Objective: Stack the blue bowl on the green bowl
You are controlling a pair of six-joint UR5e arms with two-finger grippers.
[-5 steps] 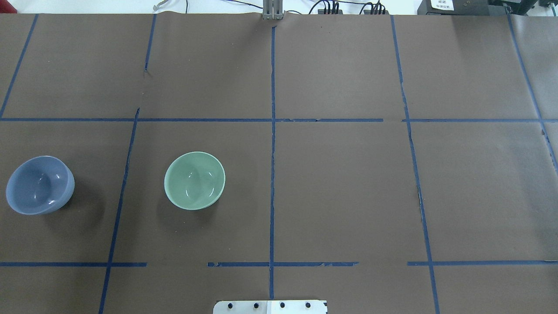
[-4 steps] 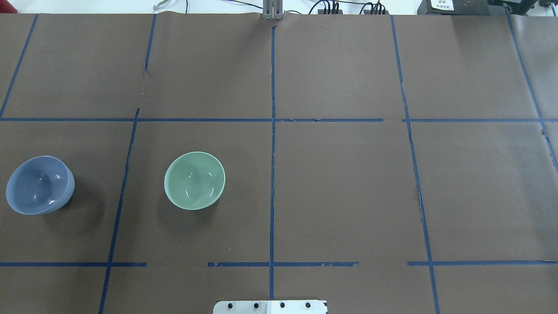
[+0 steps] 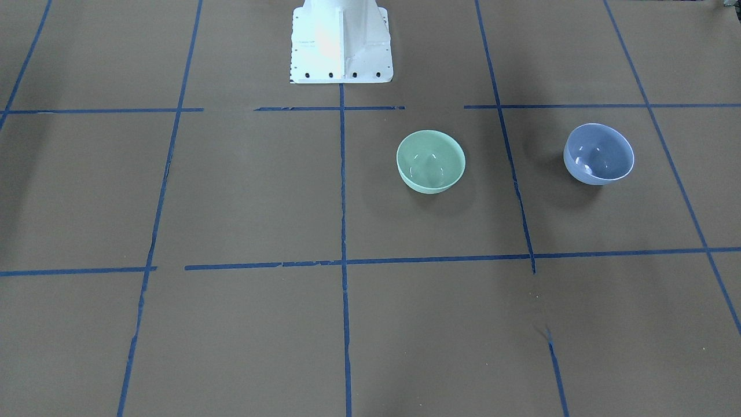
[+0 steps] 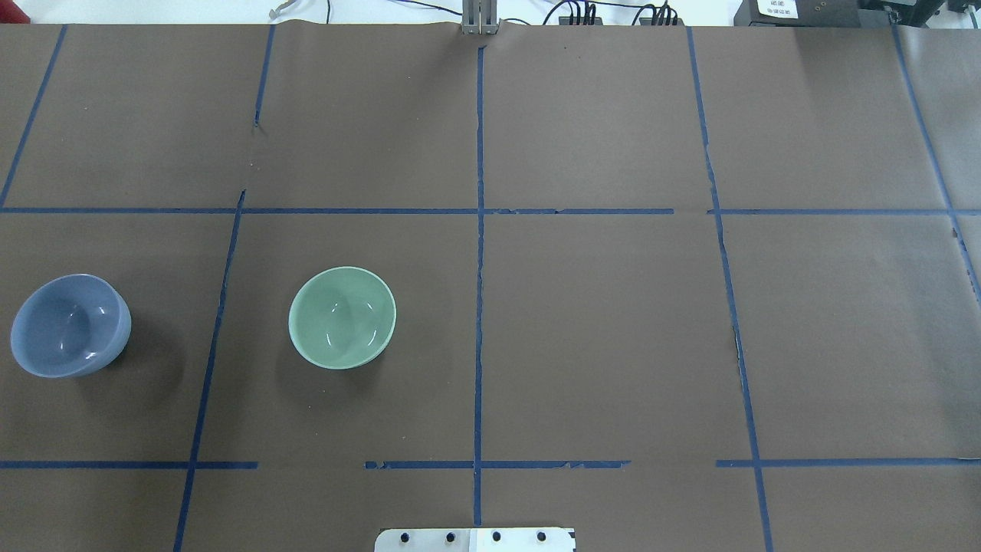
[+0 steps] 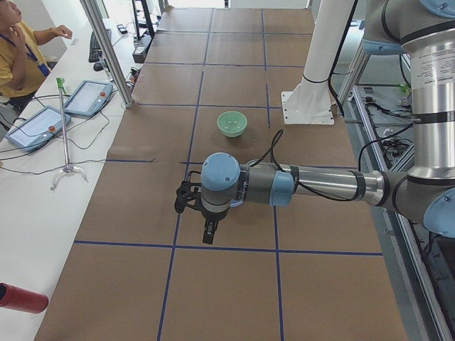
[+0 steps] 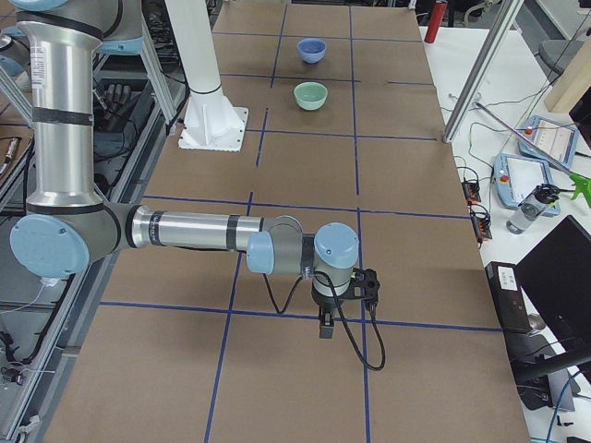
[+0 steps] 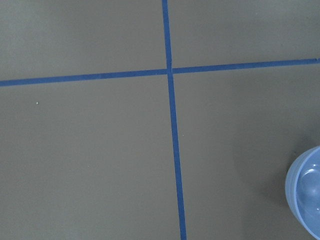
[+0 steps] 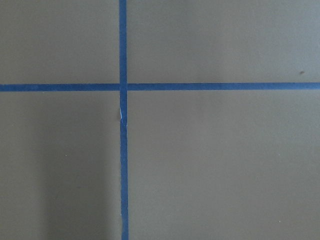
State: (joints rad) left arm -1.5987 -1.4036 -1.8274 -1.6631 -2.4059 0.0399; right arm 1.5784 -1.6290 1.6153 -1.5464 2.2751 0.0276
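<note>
Nothing is differing from the earlier overhead frames: the small glossy periwinkle-blue bowl (image 4: 69, 326) is sitting upright near the left edge of the brown paper-covered desk (image 4: 613, 322), well apart from the small glossy mint-green bowl (image 4: 342, 317) to its right. Blue tape lines (image 4: 479, 307) are dividing the desk into a grid. Only the side views are showing the left hand (image 5: 183, 200) and the right hand (image 6: 369, 284), and I cannot tell whether either is spread or pressed together.
</note>
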